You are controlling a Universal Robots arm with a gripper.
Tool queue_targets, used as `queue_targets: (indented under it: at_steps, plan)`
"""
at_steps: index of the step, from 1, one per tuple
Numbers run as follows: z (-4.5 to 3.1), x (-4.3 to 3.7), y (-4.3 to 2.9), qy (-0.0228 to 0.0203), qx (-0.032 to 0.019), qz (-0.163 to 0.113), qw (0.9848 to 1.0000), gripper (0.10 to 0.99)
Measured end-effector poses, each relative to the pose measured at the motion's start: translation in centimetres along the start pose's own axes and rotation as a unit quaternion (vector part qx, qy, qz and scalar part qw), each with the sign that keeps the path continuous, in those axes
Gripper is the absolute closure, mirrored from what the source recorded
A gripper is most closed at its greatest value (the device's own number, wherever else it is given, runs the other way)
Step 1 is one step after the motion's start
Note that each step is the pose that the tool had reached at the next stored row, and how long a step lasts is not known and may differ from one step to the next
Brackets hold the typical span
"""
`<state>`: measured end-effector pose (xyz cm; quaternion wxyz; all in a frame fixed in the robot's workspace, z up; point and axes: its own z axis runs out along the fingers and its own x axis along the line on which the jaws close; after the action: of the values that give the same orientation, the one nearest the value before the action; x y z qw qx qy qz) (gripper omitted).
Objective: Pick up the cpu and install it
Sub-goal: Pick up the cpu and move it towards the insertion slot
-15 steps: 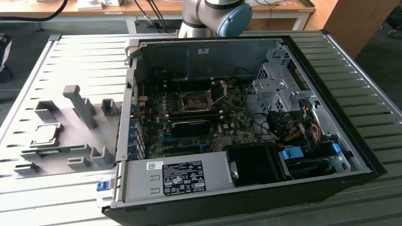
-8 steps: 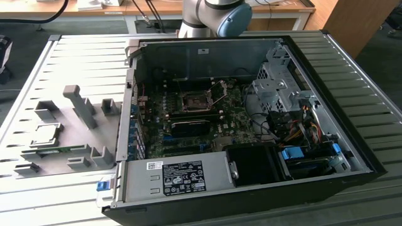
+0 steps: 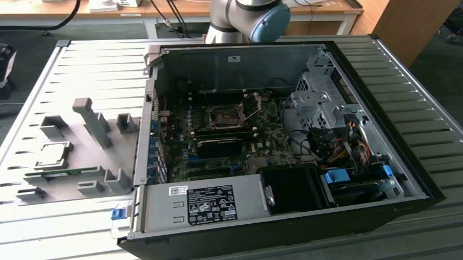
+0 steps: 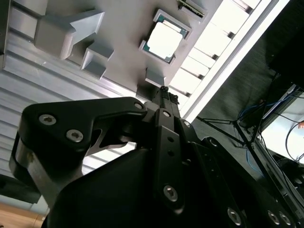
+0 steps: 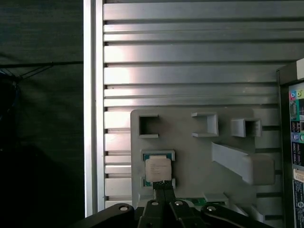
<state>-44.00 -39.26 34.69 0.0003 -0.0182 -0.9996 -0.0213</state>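
The cpu (image 3: 55, 155) is a small square chip with a silver top, lying flat in a grey holder on the fixture plate (image 3: 108, 162) at the exterior view's left. Both wrist views look down on the cpu (image 5: 158, 169) (image 4: 165, 40) from well above. My gripper (image 5: 163, 184) hangs over the plate, its thin black fingers (image 4: 163, 97) closed together with nothing between them, the tips lined up near the cpu's edge. The motherboard socket (image 3: 224, 116) sits inside the open computer case (image 3: 405, 162), its retention frame raised.
Grey fixture blocks (image 3: 92, 122) stand upright around the cpu holder. The plate rests on a slatted aluminium table (image 5: 190, 61), whose edge (image 5: 92, 118) lies close by. A power supply (image 3: 210, 203), drive cage (image 3: 322, 92) and cables crowd the case. The arm's base (image 3: 246, 21) stands behind the case.
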Motion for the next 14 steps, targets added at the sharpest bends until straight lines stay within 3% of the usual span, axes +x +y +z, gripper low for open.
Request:
queue_targets:
  at_steps: [5, 6, 7, 8, 12, 13, 14]
  plan:
    - [0.82, -0.02, -0.55, 0.0052, 0.0002, -0.002, 1.0, 0.973]
    - [1.0, -0.02, -0.64, 0.006, 0.0002, -0.003, 1.0, 0.918]
    - [1.19, -0.03, -0.73, 0.006, -0.0001, -0.004, 1.0, 0.918]
    - [1.37, -0.03, -0.77, 0.006, -0.0004, -0.004, 1.0, 0.851]
    - [2.03, -0.03, -0.87, 0.0061, -0.0038, -0.004, 1.0, 0.839]
    - [2.19, -0.03, -0.89, 0.0061, -0.0046, -0.004, 1.0, 0.78]
    - [2.37, -0.03, -0.91, 0.0062, -0.005, -0.004, 1.0, 0.78]
